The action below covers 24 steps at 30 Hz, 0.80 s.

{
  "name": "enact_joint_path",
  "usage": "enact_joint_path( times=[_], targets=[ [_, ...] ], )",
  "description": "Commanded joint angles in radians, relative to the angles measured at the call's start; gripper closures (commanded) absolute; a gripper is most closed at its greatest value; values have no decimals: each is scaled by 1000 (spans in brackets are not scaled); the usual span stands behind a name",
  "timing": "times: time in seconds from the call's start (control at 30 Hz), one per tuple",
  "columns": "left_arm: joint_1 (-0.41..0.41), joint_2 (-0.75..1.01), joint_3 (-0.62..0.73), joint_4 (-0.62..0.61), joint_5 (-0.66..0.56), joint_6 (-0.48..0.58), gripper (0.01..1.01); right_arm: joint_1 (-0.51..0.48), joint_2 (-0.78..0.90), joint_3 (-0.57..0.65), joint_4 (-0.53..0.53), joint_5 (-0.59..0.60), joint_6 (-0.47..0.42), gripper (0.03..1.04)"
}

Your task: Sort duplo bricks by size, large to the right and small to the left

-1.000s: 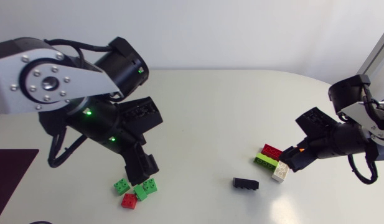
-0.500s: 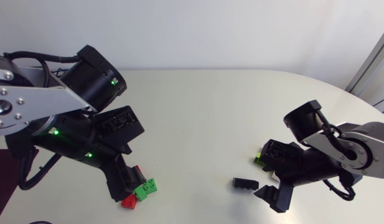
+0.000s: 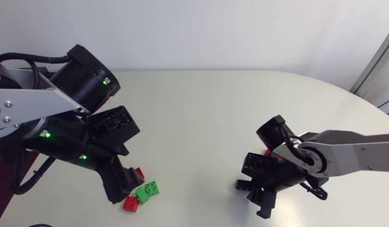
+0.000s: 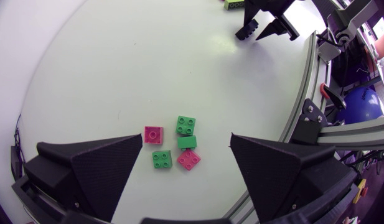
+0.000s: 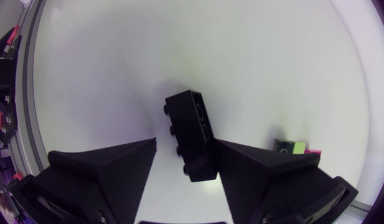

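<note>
A long black brick [image 5: 190, 127] lies on the white table [image 3: 207, 113] with its near end between the fingers of my right gripper [image 5: 185, 142]. One finger touches its side and a gap shows at the other, so the gripper is open. In the head view this gripper [image 3: 260, 195] hangs over the black brick [image 3: 241, 184]. My left gripper [image 4: 187, 137] stands wide open above a cluster of small bricks: a red one [image 4: 153, 134], a green one [image 4: 186, 124] and several more. From above, my left gripper [image 3: 121, 186] partly hides that cluster [image 3: 148, 190].
A lime-green brick [image 5: 290, 147] and a red one [image 5: 313, 151] lie beyond my right gripper's finger. From above only a bit of that red brick [image 3: 267, 152] shows behind the right arm. The table's front edge runs well away from the large bricks.
My right arm swung left from the large bricks to the black brick and came down around it, its fingers narrowing. My left arm drew back a little to the left, staying open.
</note>
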Motion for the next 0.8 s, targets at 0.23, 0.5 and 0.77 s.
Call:
enact_joint_path(
  times=[0.23, 0.5, 0.77],
  targets=[
    [22, -14, -39, 1, -6, -9, 46, -80, 29, -18, 54, 106, 24, 802],
    [10, 0, -22, 4, -6, -11, 46, -266, 52, -19, 77, 137, -13, 805],
    [10, 0, -9, -2, -8, -12, 46, -285, 45, -33, 119, 161, -18, 730]
  ],
)
